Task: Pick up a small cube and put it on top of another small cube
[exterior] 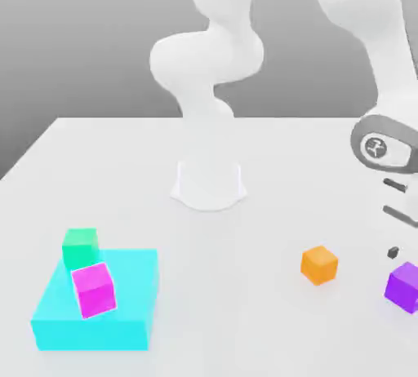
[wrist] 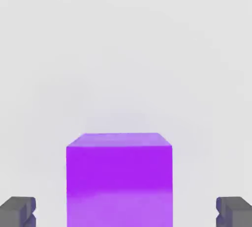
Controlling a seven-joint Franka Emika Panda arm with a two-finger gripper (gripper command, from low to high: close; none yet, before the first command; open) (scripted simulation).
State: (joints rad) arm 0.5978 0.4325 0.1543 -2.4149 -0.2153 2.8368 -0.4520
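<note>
The small violet-purple cube (exterior: 404, 286) rests on the white table at the exterior view's right edge. In the hand view the same cube (wrist: 119, 179) sits between my two dark fingertips (wrist: 17, 211), with clear gaps on both sides. My gripper (wrist: 126, 212) is open and hangs just above the cube, touching nothing. The orange cube (exterior: 319, 264) stands on the table a short way to the exterior view's left of the purple one.
A flat cyan block (exterior: 98, 302) lies at the front on the exterior view's left, carrying a green cube (exterior: 80, 246) and a magenta-pink cube (exterior: 94, 289). The arm's white base (exterior: 209, 181) stands at the table's middle back.
</note>
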